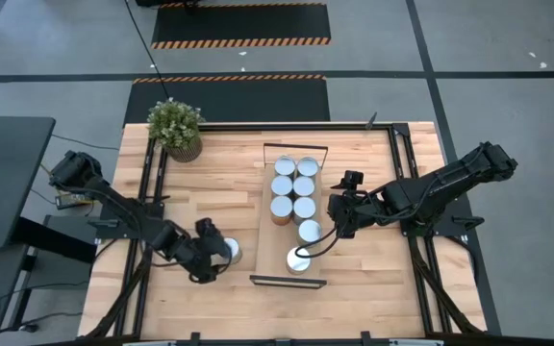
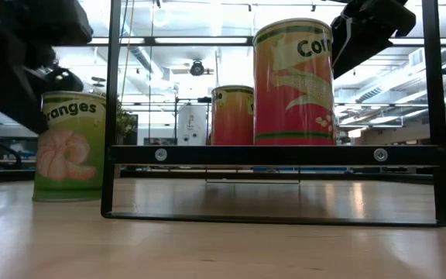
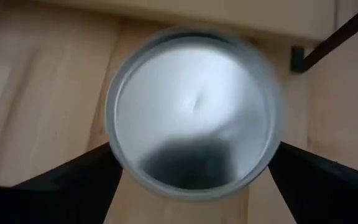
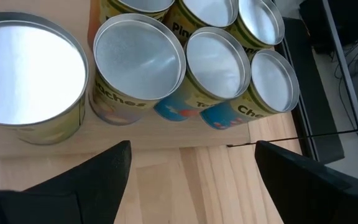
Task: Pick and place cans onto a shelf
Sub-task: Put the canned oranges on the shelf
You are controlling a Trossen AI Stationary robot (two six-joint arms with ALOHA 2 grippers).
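Note:
The light-wood shelf [image 1: 275, 258] with black wire rails lies mid-table and holds several cans [image 1: 293, 187]; the nearest is a red corn can [image 2: 294, 81]. One green oranges can [image 2: 72, 147] stands upright on the table, left of the shelf. My left gripper [image 1: 212, 256] is at this can, one finger on each side of it. My right gripper [image 1: 338, 223] hangs open and empty over the shelf's right edge, beside the cans on the shelf [image 4: 138, 56]. My left gripper is open, with the oranges can between its two fingers [image 3: 73, 186], one on each side of the can's wall just under the rim [image 3: 114, 158]. The fingers come slanting down from the table's left. The can stands upright with its base on the table [image 2: 68, 198].
A potted green plant [image 1: 174, 127] stands at the table's far left corner. Black frame rails run along the table's left [image 1: 147, 192] and right [image 1: 402, 173] sides. Bare shelf board lies at the shelf's near left [image 1: 275, 258].

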